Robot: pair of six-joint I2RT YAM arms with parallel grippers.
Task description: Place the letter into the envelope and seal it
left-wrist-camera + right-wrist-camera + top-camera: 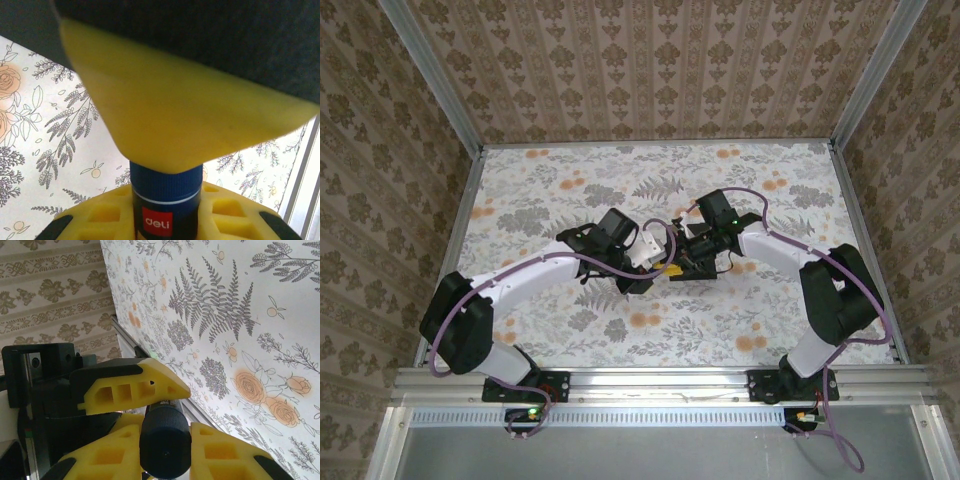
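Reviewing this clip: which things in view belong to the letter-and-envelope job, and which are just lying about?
Part of the job: glue stick, body gripped by the left gripper; its cap, clamped by the right gripper; flat black shape under the grippers, possibly the envelope.
Just there: floral table cover; patterned walls; metal frame rail.
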